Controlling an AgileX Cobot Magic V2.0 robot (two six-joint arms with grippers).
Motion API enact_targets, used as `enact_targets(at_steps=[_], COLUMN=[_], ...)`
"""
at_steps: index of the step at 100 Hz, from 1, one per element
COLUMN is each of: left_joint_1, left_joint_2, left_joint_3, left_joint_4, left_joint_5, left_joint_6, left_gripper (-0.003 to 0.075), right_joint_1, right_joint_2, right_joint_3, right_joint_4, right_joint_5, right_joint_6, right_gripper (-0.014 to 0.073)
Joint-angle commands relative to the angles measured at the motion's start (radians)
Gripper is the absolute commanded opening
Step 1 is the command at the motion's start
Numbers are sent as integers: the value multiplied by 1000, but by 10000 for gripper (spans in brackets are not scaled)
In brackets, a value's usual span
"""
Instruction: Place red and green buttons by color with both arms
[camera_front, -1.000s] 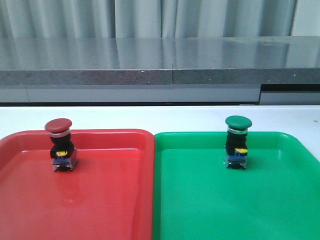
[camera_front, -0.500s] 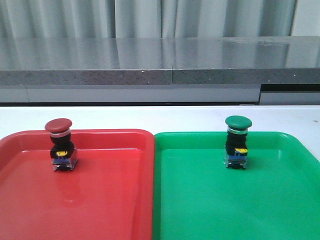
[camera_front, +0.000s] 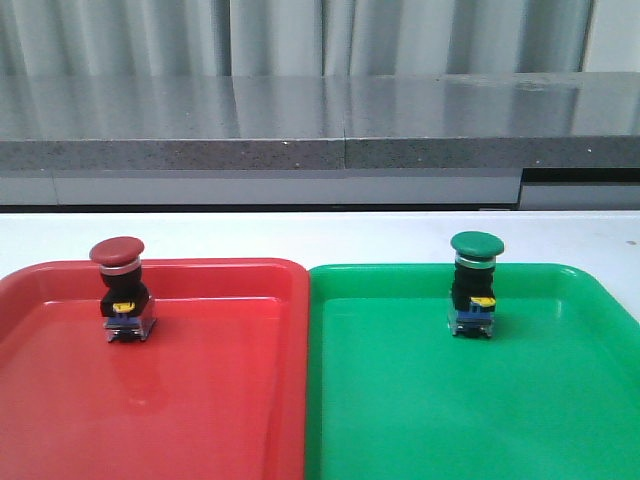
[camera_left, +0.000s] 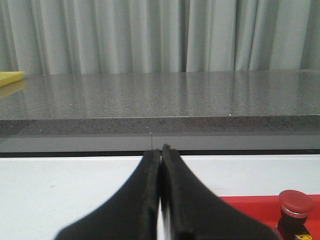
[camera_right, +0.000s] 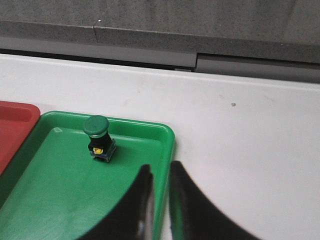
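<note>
The red button (camera_front: 120, 290) stands upright near the far left of the red tray (camera_front: 210, 400). The green button (camera_front: 474, 285) stands upright near the far edge of the green tray (camera_front: 450, 410). Neither gripper shows in the front view. In the left wrist view my left gripper (camera_left: 160, 148) is shut with nothing in it, hanging over the white table left of the red tray (camera_left: 245, 202), and the red button (camera_left: 296, 202) is off to one side. My right gripper (camera_right: 160, 167) is slightly open and empty above the green tray's (camera_right: 60, 190) right rim, apart from the green button (camera_right: 99, 139).
The two trays lie side by side on a white table (camera_front: 330, 235). A grey stone ledge (camera_front: 320, 150) runs along the table's far side, with curtains behind it. A corner of the red tray (camera_right: 12, 130) shows in the right wrist view.
</note>
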Motion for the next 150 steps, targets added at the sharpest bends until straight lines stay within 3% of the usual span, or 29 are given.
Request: enact_targets(at_steps=[1,98,150], left_joint_1=[2,2,2], left_joint_2=[-29,-29,-29], left_joint_3=[42,42,42], left_joint_4=[-5,-5,-5], left_joint_5=[-82,-82,-82], left_joint_6=[-11,-11,-11], left_gripper=[-19,-19,-20], right_joint_1=[-5,-5,-58], right_joint_2=[6,-2,-275], right_joint_3=[-23,8,337], right_joint_4=[-14,-13,-12], right_joint_5=[-74,-82,-433], right_joint_6=[-4,-4,-7], right_gripper=[-63,-67,-67])
